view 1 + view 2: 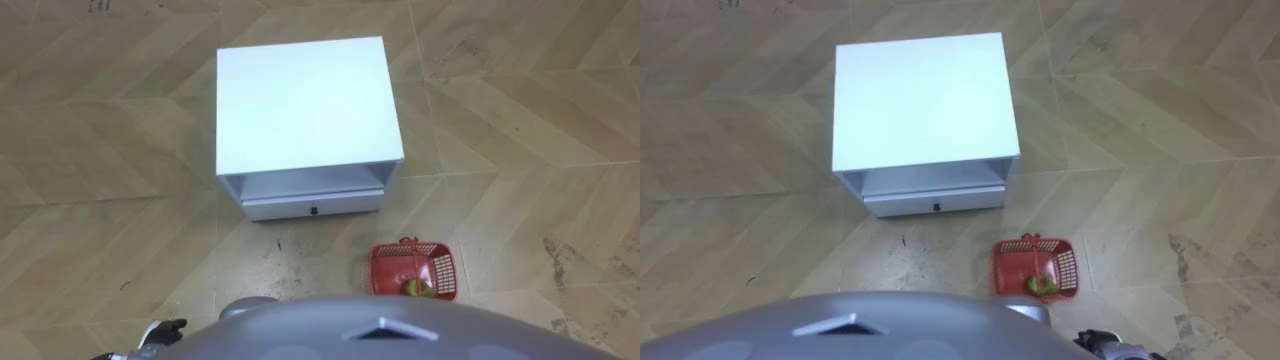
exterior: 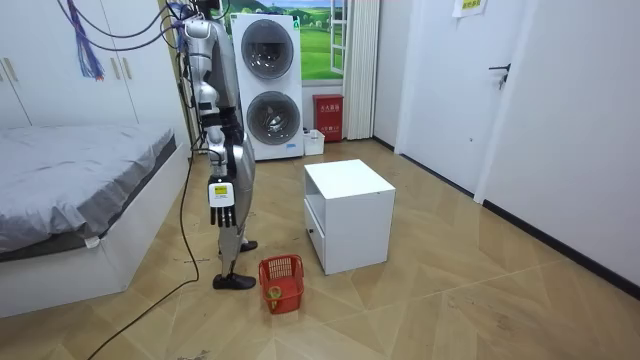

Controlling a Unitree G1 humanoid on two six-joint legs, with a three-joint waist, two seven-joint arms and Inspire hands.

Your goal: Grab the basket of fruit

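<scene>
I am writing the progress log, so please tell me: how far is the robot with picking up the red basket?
Done: the robot stands upright by the white cabinet, with the red basket on the floor beside its feet. In hand: nothing; the right hand hangs at its side, fingers straight, and the left hand is low too. Left: bend down, grasp the basket, lift it.

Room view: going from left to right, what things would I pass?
The bed → red basket → white cabinet → door.
</scene>
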